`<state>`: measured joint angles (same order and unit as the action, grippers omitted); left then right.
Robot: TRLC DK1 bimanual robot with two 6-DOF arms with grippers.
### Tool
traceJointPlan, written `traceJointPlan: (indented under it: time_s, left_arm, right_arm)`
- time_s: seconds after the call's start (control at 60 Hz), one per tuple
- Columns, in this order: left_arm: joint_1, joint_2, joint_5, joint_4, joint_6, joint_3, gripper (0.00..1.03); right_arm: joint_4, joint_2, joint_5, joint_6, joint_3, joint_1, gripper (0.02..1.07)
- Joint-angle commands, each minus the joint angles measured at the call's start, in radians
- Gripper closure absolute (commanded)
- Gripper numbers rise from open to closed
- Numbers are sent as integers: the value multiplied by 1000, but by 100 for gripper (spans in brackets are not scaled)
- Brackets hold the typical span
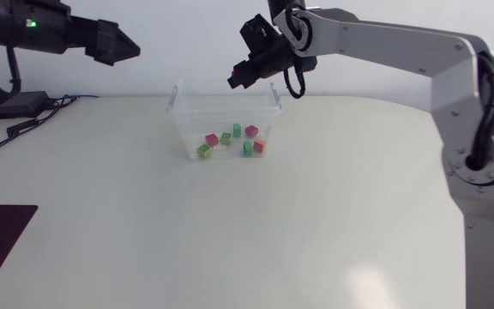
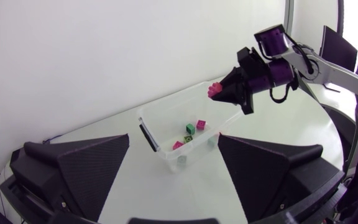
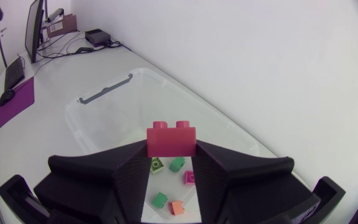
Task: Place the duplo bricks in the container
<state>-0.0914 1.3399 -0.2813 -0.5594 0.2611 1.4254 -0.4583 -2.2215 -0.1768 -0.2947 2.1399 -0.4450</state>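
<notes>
The head camera looks down from high up at the whole table point(image 1: 230, 240). The left wrist camera sits far back and looks across at the box point(image 2: 166, 127). The right wrist camera hangs close above the box, looking down into it. All three see the box.

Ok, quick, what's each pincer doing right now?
Left pincer: open, holding nothing.
Right pincer: closed on a red brick over the container.

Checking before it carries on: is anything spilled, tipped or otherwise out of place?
Nothing stands out. The clear container stands upright on the table, with the loose duplo bricks all inside it and none spilled. The right gripper holds a red brick level above it.
</notes>
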Motion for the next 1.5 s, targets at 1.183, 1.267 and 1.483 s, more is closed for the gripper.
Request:
traceJointPlan:
  time_s: [1.183,1.267,1.483]
  left_arm:
    - [167,-720,200,328,-54,-813,3]
    - [167,-746,218,351,-52,-842,3]
    - [165,-809,235,400,-48,-922,3]
  right_arm:
    - [349,1004,212,52,-1172,163,6]
    - [365,1091,218,48,-1249,196,6]
    - [382,1316,218,42,-1459,281,6]
